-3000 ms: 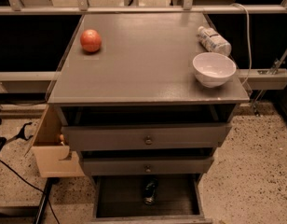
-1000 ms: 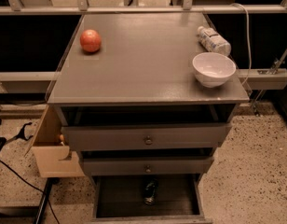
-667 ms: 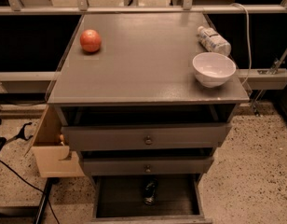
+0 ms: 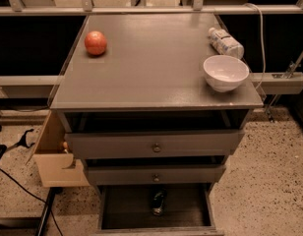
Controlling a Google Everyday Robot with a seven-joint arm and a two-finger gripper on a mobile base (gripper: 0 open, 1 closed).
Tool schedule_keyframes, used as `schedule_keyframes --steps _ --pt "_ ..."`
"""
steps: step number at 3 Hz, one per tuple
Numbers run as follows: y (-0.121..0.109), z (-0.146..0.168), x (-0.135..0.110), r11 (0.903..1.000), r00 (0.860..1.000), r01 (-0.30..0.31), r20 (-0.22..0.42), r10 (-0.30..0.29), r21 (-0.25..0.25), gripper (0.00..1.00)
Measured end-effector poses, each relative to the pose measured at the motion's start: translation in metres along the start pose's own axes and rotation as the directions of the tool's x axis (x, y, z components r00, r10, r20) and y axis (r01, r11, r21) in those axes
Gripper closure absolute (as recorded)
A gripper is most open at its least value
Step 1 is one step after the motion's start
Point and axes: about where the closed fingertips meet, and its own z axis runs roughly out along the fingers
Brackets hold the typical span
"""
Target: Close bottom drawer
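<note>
Starting at the far left, we see a pale cardboard box [image 4: 57, 162] hanging open against the side of the cabinet, with a dark cable [image 4: 23, 183] trailing over the speckled floor [image 4: 269, 181] below it. On the grey bench [image 4: 156, 68], near its back left corner, sits a round orange-red fruit [image 4: 95, 43].

At the middle, the three drawers step forward. The top drawer [image 4: 154, 144] and the middle drawer [image 4: 154, 175] each stand a little way out. The bottom drawer [image 4: 127, 208] is pulled out farthest, with its dark inside showing and its front at the lower edge of the view. A small dark object [image 4: 159, 200] lies inside it, near the centre; we cannot tell what it is.

On the right of the bench stands a white bowl [image 4: 226, 73] near the front corner. Just behind it a plastic bottle [image 4: 225, 42] lies on its side.

We see nothing changed over the last three seconds: every object lies where it did, and the bottom drawer is as far out as it was. The pincer is nowhere in view, so we cannot tell whether its fingers are apart or together. We judge that the closing has not begun. The arm has yet to come down to the low front and push it straight in, and the dark object looks low enough to clear the drawer above.
</note>
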Motion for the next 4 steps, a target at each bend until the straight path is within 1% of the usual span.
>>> schedule_keyframes --steps 1,2,3,4 --pt "-0.001 0.02 -0.015 0.9949 0.989 0.089 0.115 -0.094 0.046 1.0" --pt "0.0 0.03 -0.038 0.9673 0.957 0.215 0.171 -0.236 0.135 1.0" --pt "0.001 0.033 -0.044 0.9549 0.944 0.253 0.177 -0.279 0.156 1.0" --pt "0.0 0.037 -0.045 0.9529 0.942 0.258 0.178 -0.285 0.16 1.0"
